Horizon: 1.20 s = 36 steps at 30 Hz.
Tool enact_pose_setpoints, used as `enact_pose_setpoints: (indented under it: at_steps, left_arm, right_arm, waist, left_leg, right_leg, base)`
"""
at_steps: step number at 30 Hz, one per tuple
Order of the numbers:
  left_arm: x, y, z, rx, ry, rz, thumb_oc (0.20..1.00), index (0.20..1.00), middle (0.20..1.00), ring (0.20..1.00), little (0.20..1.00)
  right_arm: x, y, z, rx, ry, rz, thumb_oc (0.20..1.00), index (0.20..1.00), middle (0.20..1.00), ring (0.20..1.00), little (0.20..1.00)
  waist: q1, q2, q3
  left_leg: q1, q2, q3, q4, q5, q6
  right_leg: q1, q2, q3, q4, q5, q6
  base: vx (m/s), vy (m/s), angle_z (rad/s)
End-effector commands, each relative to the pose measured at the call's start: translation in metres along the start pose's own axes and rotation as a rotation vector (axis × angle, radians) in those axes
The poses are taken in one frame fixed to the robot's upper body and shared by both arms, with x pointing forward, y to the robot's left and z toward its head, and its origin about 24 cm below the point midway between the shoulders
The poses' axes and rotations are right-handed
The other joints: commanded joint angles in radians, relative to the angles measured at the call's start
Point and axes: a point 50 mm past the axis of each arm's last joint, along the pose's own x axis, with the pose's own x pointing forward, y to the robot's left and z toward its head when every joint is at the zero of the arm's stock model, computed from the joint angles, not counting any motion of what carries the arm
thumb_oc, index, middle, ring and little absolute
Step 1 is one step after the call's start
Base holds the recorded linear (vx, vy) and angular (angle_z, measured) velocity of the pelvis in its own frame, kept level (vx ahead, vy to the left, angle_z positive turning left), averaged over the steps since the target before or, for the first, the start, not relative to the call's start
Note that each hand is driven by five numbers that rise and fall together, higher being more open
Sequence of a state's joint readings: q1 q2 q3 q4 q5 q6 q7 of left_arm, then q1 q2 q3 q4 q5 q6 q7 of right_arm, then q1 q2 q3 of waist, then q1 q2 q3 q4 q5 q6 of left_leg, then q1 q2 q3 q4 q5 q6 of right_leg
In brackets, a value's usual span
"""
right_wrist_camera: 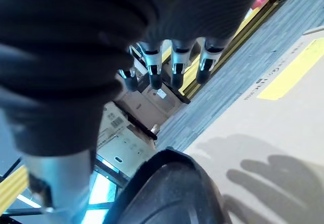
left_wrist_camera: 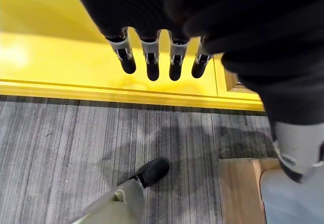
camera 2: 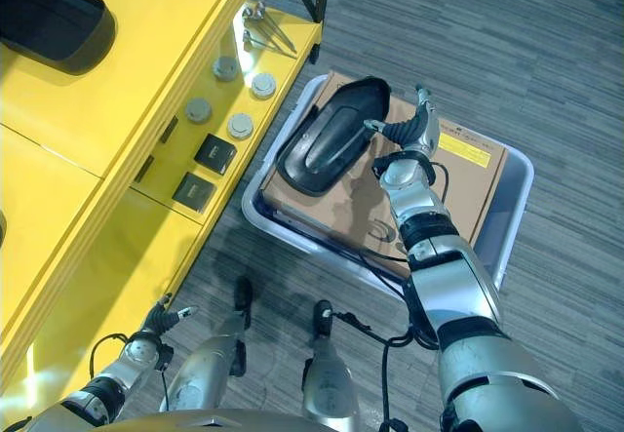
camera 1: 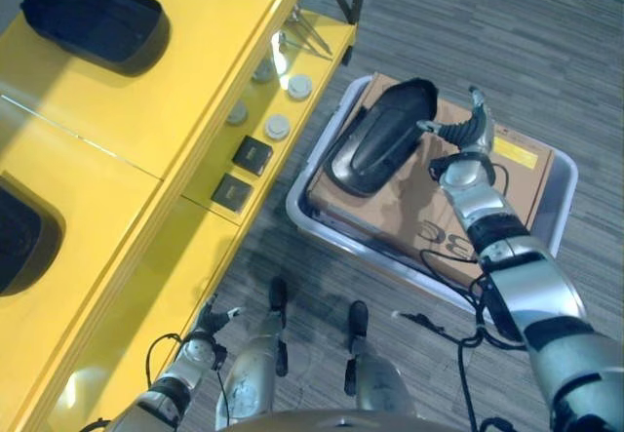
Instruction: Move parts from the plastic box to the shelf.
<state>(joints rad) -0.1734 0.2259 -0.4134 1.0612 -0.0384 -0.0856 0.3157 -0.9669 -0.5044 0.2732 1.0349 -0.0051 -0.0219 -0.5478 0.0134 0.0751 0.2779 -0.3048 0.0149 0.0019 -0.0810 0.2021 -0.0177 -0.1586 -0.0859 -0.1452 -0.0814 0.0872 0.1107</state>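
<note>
Brightly lit from above; white glare on the yellow shelf [camera 1: 146, 110]; soft finger shadows across the cardboard [right_wrist_camera: 283, 148]; wrist views blurred up close.

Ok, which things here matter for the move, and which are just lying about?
Job:
black moulded plastic part
cardboard box
grey plastic box
yellow metal shelf
right hand

Lying about:
round grey caps
small black square blocks
left hand, idle

Shelf [camera 1: 146, 130] on your left, plastic box [camera 1: 322, 227] right of it raised off floor. Cardboard box [camera 1: 409, 208] in plastic box, w/ part [camera 1: 375, 139] on top. Right hand [camera 1: 468, 135] just beside part.
</note>
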Motion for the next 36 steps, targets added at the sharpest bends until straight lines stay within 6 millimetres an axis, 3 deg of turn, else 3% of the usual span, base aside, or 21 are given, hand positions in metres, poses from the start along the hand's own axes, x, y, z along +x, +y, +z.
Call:
enact_pose_setpoints:
  at_steps: [1,8,11,13,16,17,19,25,28,30,34,36]
  left_arm:
    - [0.006,0.013,0.004,0.041,-0.003,0.044,1.0,1.0,1.0,1.0,1.0]
    - [0.004,0.017,-0.013,0.037,0.08,0.07,1.0,1.0,1.0,1.0,1.0]
    - [0.004,0.016,-0.013,0.043,0.081,0.066,1.0,1.0,1.0,1.0,1.0]
    - [0.004,0.015,-0.013,0.063,0.075,0.057,1.0,1.0,1.0,1.0,1.0]
    - [0.004,0.013,-0.01,0.078,0.057,0.038,1.0,1.0,1.0,1.0,1.0]
    - [0.005,0.012,-0.008,0.084,0.045,0.031,1.0,1.0,1.0,1.0,1.0]
    - [0.005,0.012,-0.004,0.095,0.031,0.025,1.0,1.0,1.0,1.0,1.0]
    - [0.005,0.013,-0.008,0.099,0.045,0.006,1.0,1.0,1.0,1.0,1.0]
    - [0.003,0.014,-0.014,0.104,0.064,0.004,1.0,1.0,1.0,1.0,1.0]
    - [0.002,0.017,-0.022,0.128,0.08,-0.005,1.0,1.0,1.0,1.0,1.0]
    - [0.001,0.026,-0.028,0.152,0.094,0.012,1.0,1.0,1.0,1.0,1.0]
    - [0.001,0.035,-0.03,0.145,0.095,0.038,1.0,1.0,1.0,1.0,1.0]
  right_arm:
    - [0.01,-0.007,0.016,-0.014,-0.035,-0.043,1.0,1.0,1.0,1.0,1.0]
    - [-0.005,0.027,-0.004,-0.056,0.12,0.106,1.0,1.0,1.0,1.0,1.0]
    - [-0.01,0.033,-0.01,-0.064,0.158,0.13,1.0,1.0,1.0,1.0,1.0]
    - [-0.018,0.044,-0.02,-0.121,0.212,0.206,1.0,1.0,1.0,1.0,1.0]
    - [-0.026,0.045,-0.04,-0.213,0.284,0.251,1.0,1.0,1.0,1.0,1.0]
    - [-0.027,0.043,-0.046,-0.236,0.31,0.256,0.871,0.871,0.871,0.871,0.871]
    - [-0.028,0.037,-0.057,-0.266,0.351,0.26,0.2,0.2,0.2,0.2,0.2]
    - [-0.04,0.017,-0.101,-0.369,0.454,0.257,0.2,0.2,0.2,0.2,0.2]
    - [-0.043,0.014,-0.108,-0.416,0.459,0.262,0.2,0.2,0.2,0.2,0.2]
    - [-0.04,-0.005,-0.12,-0.553,0.452,0.257,0.2,0.2,0.2,0.2,0.2]
    - [-0.034,-0.015,-0.119,-0.614,0.402,0.243,0.2,0.2,0.2,0.2,0.2]
    - [-0.024,-0.018,-0.106,-0.616,0.3,0.218,0.2,0.2,0.2,0.2,0.2]
  waist:
    - [0.031,-0.053,-0.019]
    - [0.057,-0.057,-0.006]
    - [0.059,-0.058,-0.006]
    - [0.068,-0.061,-0.008]
    - [0.082,-0.056,-0.014]
    - [0.086,-0.052,-0.016]
    - [0.092,-0.047,-0.021]
    - [0.091,-0.042,-0.045]
    - [0.09,-0.045,-0.054]
    - [0.083,-0.049,-0.07]
    - [0.069,-0.052,-0.078]
    - [0.054,-0.055,-0.086]
  left_leg:
    - [0.046,-0.005,-0.005,-0.006,-0.116,-0.037]
    - [0.038,-0.01,-0.019,-0.006,-0.109,-0.038]
    - [0.038,-0.011,-0.02,-0.006,-0.11,-0.037]
    - [0.037,-0.012,-0.023,-0.006,-0.11,-0.036]
    - [0.035,-0.016,-0.034,-0.006,-0.11,-0.034]
    - [0.035,-0.018,-0.039,-0.006,-0.11,-0.034]
    - [0.035,-0.021,-0.052,-0.006,-0.111,-0.034]
    - [0.05,-0.027,-0.086,-0.006,-0.118,-0.032]
    - [0.055,-0.026,-0.09,-0.006,-0.122,-0.03]
    - [0.063,-0.026,-0.095,-0.006,-0.128,-0.029]
    - [0.078,-0.023,-0.085,-0.006,-0.135,-0.029]
    - [0.09,-0.021,-0.074,-0.006,-0.14,-0.029]
  right_leg:
    - [-0.083,-0.074,0.069,-0.006,0.041,0.054]
    - [-0.077,-0.079,0.052,-0.006,0.046,0.056]
    - [-0.076,-0.08,0.051,-0.006,0.046,0.056]
    - [-0.074,-0.082,0.047,-0.006,0.045,0.056]
    - [-0.072,-0.086,0.039,-0.006,0.043,0.057]
    - [-0.069,-0.087,0.035,-0.006,0.041,0.057]
    - [-0.061,-0.091,0.027,-0.006,0.037,0.058]
    - [-0.028,-0.096,0.005,-0.006,0.022,0.058]
    - [-0.02,-0.095,0.005,-0.006,0.018,0.057]
    - [-0.009,-0.096,0.002,-0.006,0.014,0.056]
    - [0.0,-0.095,0.012,-0.006,0.011,0.055]
    - [0.006,-0.092,0.024,-0.006,0.009,0.052]
  base:
    - [0.0,0.005,0.04]
    - [0.02,0.007,0.06]
    - [0.01,0.005,0.11]
    - [0.0,0.001,0.02]
    - [0.01,-0.003,0.02]
    - [0.02,-0.008,0.07]
    - [0.02,-0.015,0.1]
    - [0.02,-0.018,0.22]
    - [0.0,-0.003,0.02]
    - [0.0,-0.011,0.02]
    - [0.0,-0.001,0.03]
    - [0.0,0.001,-0.08]
